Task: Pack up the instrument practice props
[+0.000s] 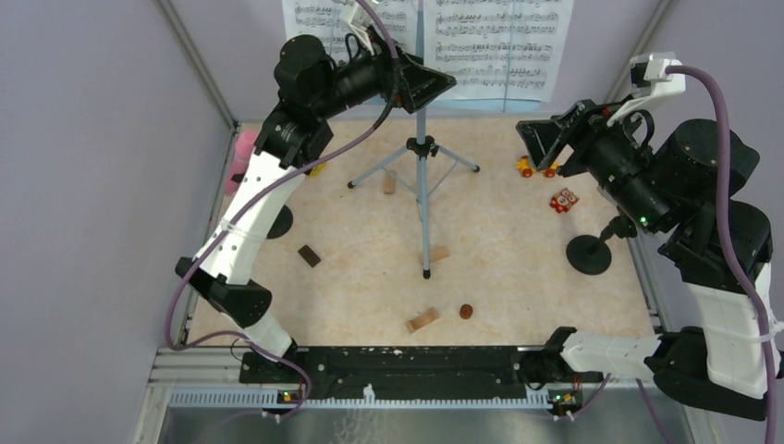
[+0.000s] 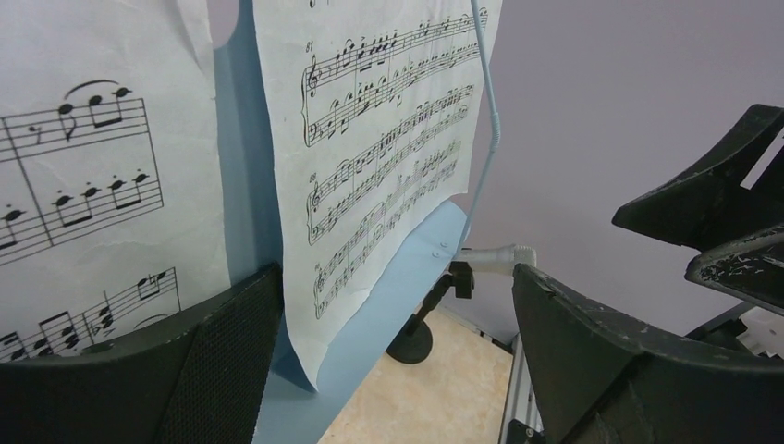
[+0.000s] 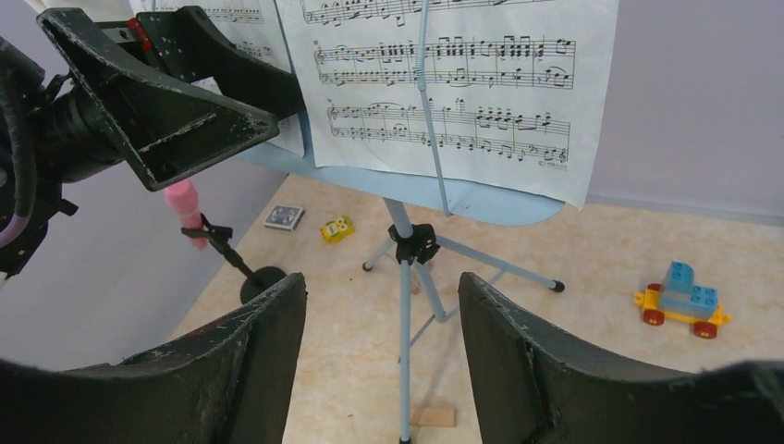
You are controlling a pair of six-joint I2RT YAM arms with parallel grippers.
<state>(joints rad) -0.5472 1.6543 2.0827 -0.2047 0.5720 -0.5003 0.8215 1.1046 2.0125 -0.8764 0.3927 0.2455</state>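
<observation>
The pale blue music rack (image 3: 407, 190) stands mid-table on grey-blue tripod legs (image 1: 421, 168), with white sheet-music pages (image 1: 499, 46) leaning on it. My left gripper (image 1: 434, 86) is open at the rack's front; in the left wrist view the right page's (image 2: 379, 139) lower corner and the rack ledge (image 2: 398, 296) lie between its fingers (image 2: 222, 351). My right gripper (image 3: 379, 282) hangs open and empty to the right of the stand, facing its pole (image 3: 404, 324). The pink microphone (image 3: 185, 199) sits in a black holder (image 3: 263, 282) by the left wall. The silver microphone (image 2: 499, 256) sits in the other holder (image 1: 589, 254).
A blue and yellow toy vehicle (image 3: 684, 296), a red toy (image 1: 564, 200) and a yellow toy (image 3: 337, 228) lie on the floor. Wooden blocks (image 1: 422, 320) lie near the pole foot (image 1: 426, 274) and the front edge. Walls close in left, right and behind.
</observation>
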